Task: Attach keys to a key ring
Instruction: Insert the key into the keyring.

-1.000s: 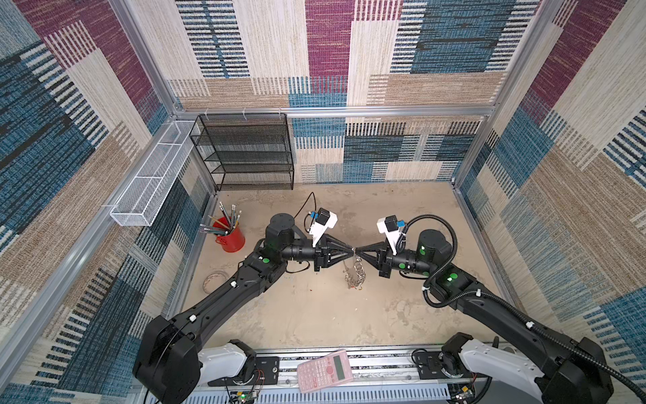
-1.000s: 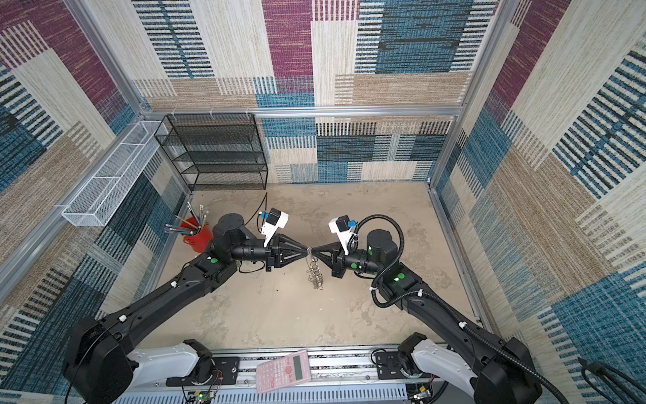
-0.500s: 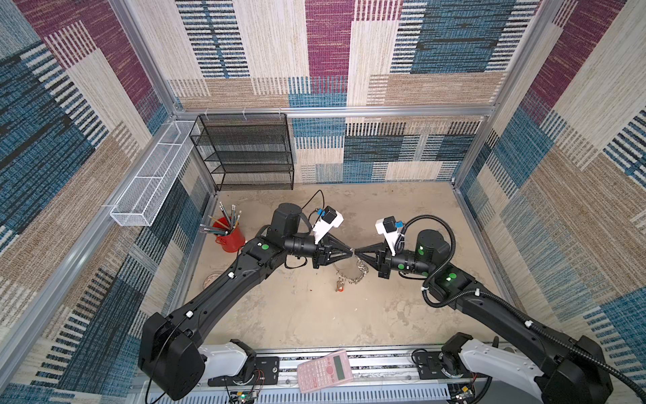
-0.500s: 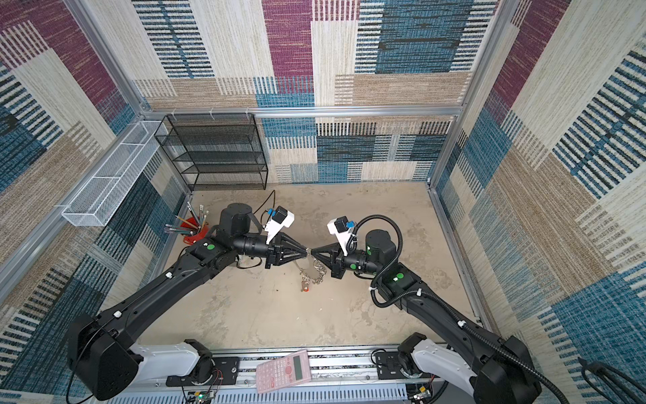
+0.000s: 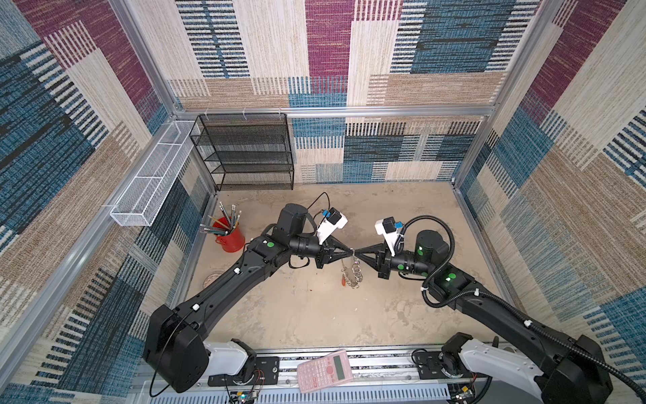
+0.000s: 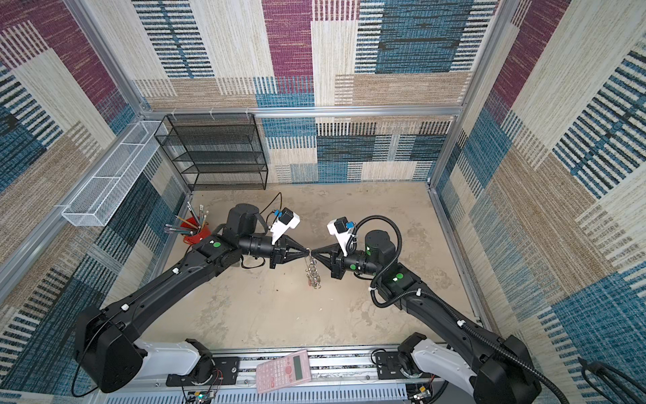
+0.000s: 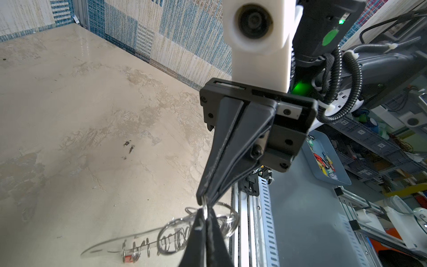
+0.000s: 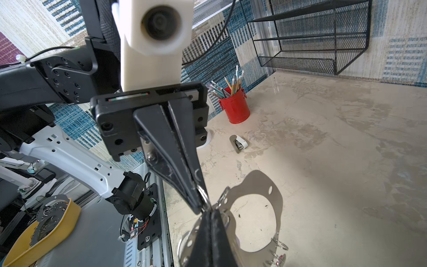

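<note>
1. The key ring (image 5: 353,274) hangs between the arms above mid-table, its long axis pointing down, with the red key (image 5: 344,281) at its low end.
2. The left jaws and right jaws meet tip to tip, both pinched closed on the key ring's top.
3. Half a second ago the left jaws were already closed at the key ring's top.
4. The table (image 5: 314,314) is mottled beige. Around it are patterned woven walls, a red pencil cup (image 5: 230,239) and a black mesh shelf (image 5: 251,154).

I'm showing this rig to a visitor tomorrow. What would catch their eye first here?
The left gripper and right gripper meet tip to tip over the middle of the table, both shut on a key ring dangling below them. A red pencil cup stands at the table's left edge; a pink calculator lies on the front rail.
</note>
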`<action>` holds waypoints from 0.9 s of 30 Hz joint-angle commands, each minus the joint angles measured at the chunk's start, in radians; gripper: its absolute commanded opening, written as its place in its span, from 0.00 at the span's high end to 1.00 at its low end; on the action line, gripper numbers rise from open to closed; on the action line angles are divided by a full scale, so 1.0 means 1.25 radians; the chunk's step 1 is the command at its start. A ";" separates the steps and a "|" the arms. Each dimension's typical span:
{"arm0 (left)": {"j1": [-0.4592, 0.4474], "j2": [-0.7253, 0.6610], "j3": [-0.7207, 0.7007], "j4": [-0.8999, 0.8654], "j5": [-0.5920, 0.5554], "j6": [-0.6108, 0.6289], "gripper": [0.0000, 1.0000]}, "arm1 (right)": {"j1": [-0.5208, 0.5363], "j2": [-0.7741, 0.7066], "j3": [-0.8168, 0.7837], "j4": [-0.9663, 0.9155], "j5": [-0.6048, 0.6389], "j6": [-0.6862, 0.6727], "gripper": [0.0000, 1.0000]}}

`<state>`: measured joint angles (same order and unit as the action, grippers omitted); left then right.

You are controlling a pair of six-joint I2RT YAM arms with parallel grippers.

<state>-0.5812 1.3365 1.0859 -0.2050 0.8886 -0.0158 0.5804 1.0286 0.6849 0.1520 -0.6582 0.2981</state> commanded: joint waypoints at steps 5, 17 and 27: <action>-0.001 -0.081 -0.141 0.284 -0.011 -0.105 1.00 | -0.048 -0.042 -0.002 0.043 0.009 0.054 0.65; 0.000 -0.075 -0.272 0.697 0.018 -0.314 1.00 | -0.050 -0.028 -0.075 0.109 -0.076 0.085 0.45; 0.000 -0.057 -0.284 0.768 0.027 -0.362 1.00 | -0.035 0.042 -0.065 0.143 -0.070 0.058 0.43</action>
<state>-0.5827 1.2640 0.7345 0.6613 0.9012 -0.4351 0.5304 1.0630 0.5888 0.2741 -0.7452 0.3828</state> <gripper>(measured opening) 0.050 0.577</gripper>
